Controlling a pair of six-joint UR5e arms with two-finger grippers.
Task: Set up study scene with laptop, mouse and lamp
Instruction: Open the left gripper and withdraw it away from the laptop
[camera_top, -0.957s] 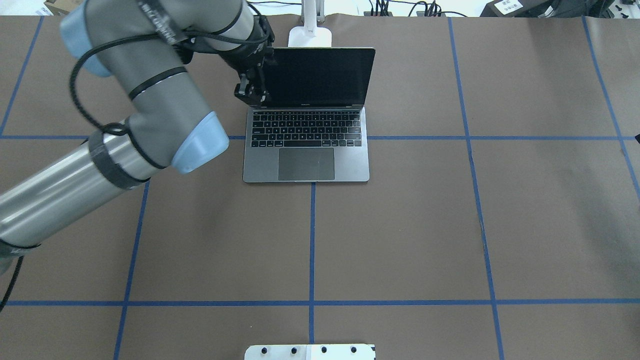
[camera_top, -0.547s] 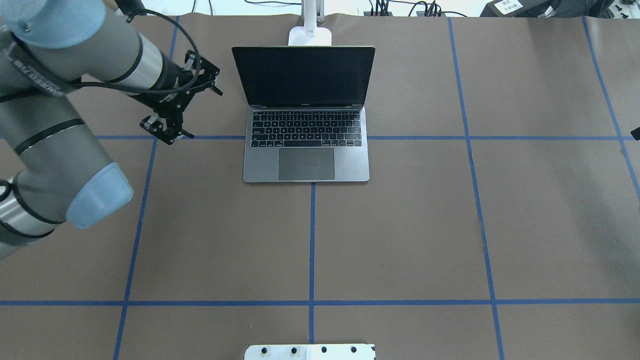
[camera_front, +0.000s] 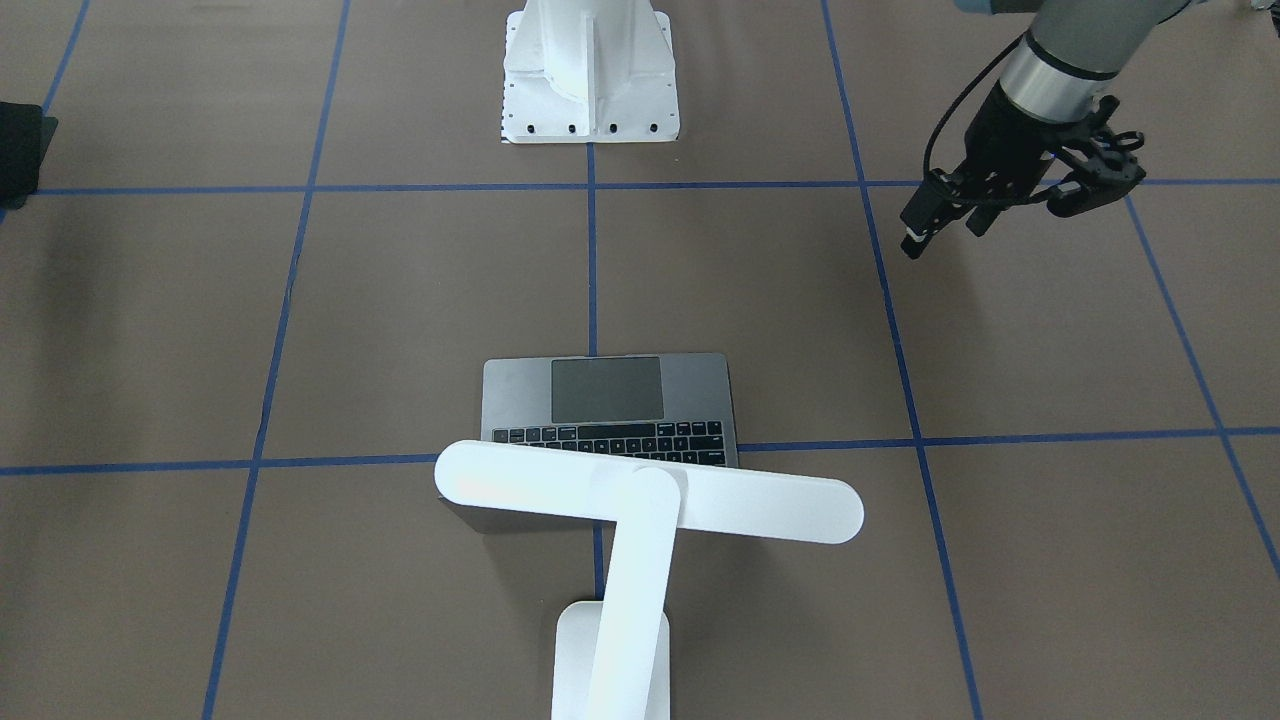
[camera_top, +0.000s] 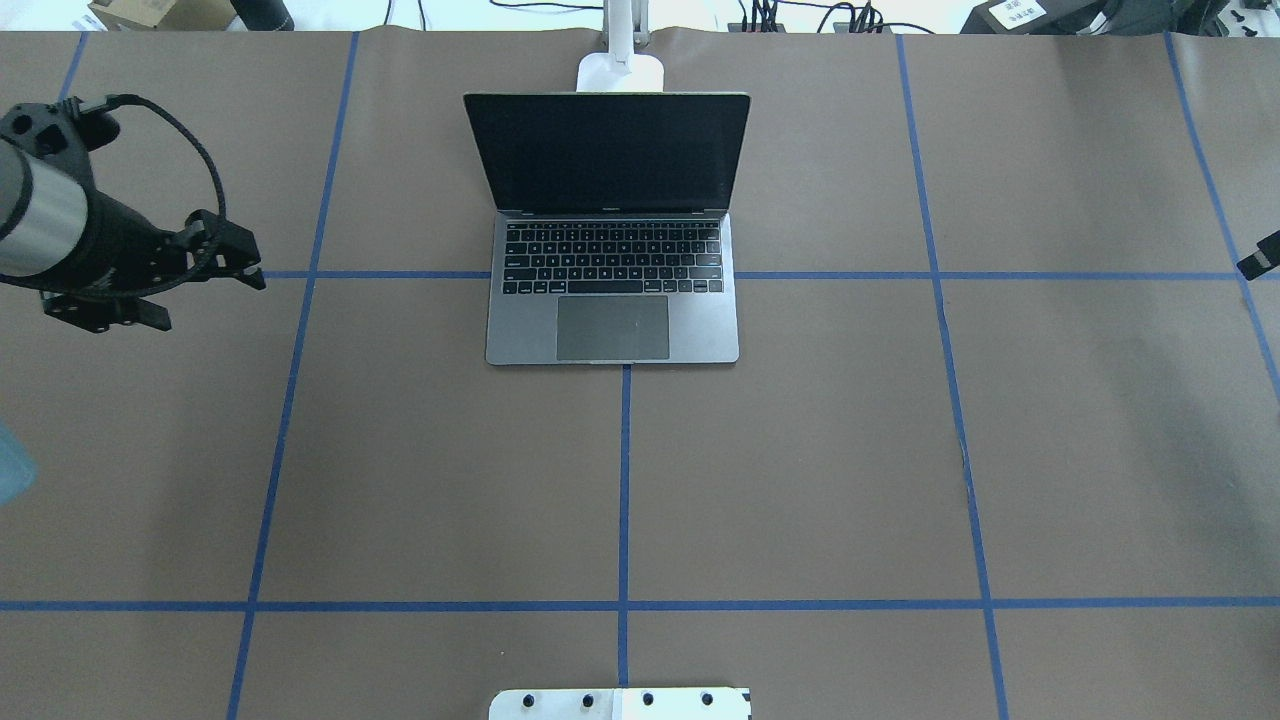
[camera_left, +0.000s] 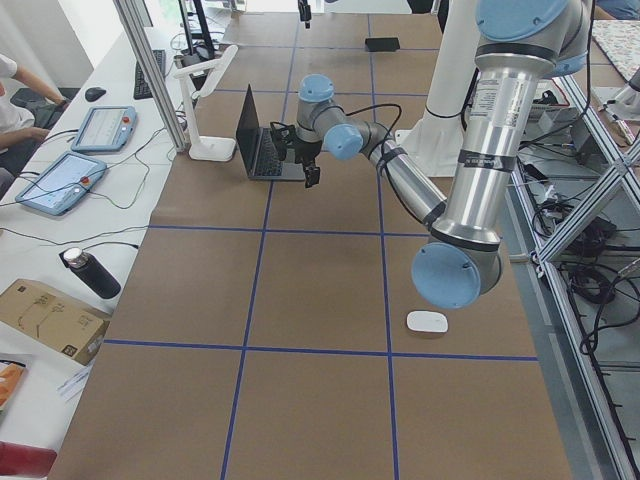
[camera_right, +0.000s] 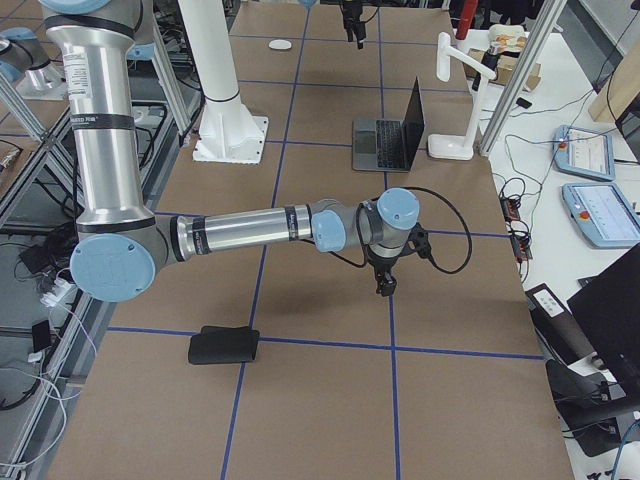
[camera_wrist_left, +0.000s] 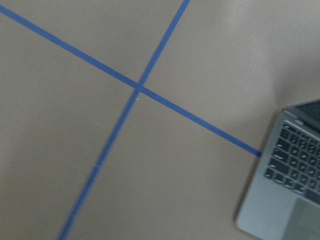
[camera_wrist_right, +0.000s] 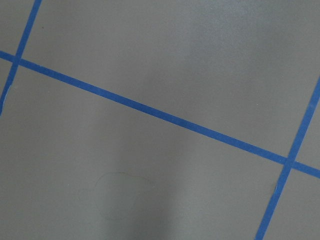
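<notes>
The dark grey laptop (camera_top: 612, 325) stands open at the middle back of the table, screen dark; it also shows in the front view (camera_front: 608, 400) and in the left wrist view (camera_wrist_left: 285, 195). The white lamp (camera_front: 650, 490) stands behind it, its bar head over the screen, its base (camera_top: 620, 72) at the far edge. The white mouse (camera_left: 427, 322) lies at the table's left end, outside the overhead view; it also shows in the right side view (camera_right: 281, 44). My left gripper (camera_front: 943, 235) is open and empty, well to the left of the laptop (camera_top: 240, 270). My right gripper (camera_top: 1258, 265) is open and empty too.
The white ribbed pedestal (camera_top: 620, 703) is bolted at the near middle edge. A black pad (camera_right: 223, 345) lies at the table's right end near the robot side. Blue tape lines (camera_top: 624, 480) cross the brown table cover. Operator tablets (camera_left: 60, 180) lie beyond the far edge.
My left gripper has left the laptop screen's left edge and swung far to the left and a little toward me. The laptop stays open and has not moved.
</notes>
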